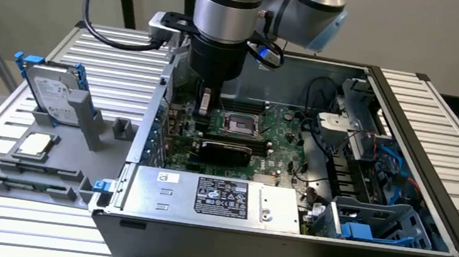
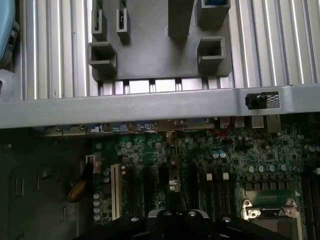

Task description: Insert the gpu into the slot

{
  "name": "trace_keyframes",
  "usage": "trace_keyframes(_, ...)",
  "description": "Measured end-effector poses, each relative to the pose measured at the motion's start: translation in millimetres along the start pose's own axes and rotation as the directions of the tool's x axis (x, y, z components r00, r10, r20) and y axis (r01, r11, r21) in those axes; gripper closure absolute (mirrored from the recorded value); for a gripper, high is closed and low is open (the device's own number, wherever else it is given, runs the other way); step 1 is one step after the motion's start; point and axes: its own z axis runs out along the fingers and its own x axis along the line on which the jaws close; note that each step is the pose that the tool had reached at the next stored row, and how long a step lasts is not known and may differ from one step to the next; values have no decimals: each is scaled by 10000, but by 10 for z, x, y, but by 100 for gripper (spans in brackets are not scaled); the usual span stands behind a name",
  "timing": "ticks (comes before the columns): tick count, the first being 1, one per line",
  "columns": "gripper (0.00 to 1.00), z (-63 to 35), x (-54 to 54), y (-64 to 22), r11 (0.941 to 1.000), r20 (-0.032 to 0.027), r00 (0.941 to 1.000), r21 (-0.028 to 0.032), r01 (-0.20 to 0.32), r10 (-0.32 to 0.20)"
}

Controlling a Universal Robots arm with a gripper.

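The gpu, a flat card with a black shroud and a green board edge, stands on the motherboard inside the open computer case, just behind the power-supply box. My gripper hangs down from the arm into the case, above the card and a little toward the exterior view's left, apart from it. In the wrist view the gripper's dark body hovers over a row of black expansion slots. The bright-blue slot is hidden.
A silver labelled power-supply box fills the case's near side. The CPU socket lies beside the gripper. Cables and a blue drive cage sit at the exterior view's right. Outside the case wall, a hard drive and grey fixtures stand.
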Motion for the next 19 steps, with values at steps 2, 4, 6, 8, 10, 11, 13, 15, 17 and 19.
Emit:
trace_keyframes(2,89,-20,3,-54,10000,39,10000,18,18,-18)
trace_keyframes(4,89,-39,6,-109,10000,82,10000,32,34,-34)
trace_keyframes(6,89,-58,9,-165,10000,125,9999,47,51,-52)
trace_keyframes(8,89,-77,13,-221,10000,167,9998,63,67,-68)
trace_keyframes(10,89,-93,16,-282,9999,201,9998,73,81,-83)
trace_keyframes(11,89,-96,17,-310,9999,210,9997,76,91,-93)
trace_keyframes(13,89,-96,18,-316,9999,210,9997,75,95,-97)
trace_keyframes(15,89,-97,18,-316,9999,210,9997,72,95,-97)
trace_keyframes(17,89,-97,18,-316,9999,208,9997,71,96,-97)
trace_keyframes(19,89,-97,18,-316,9999,209,9997,72,95,-97)
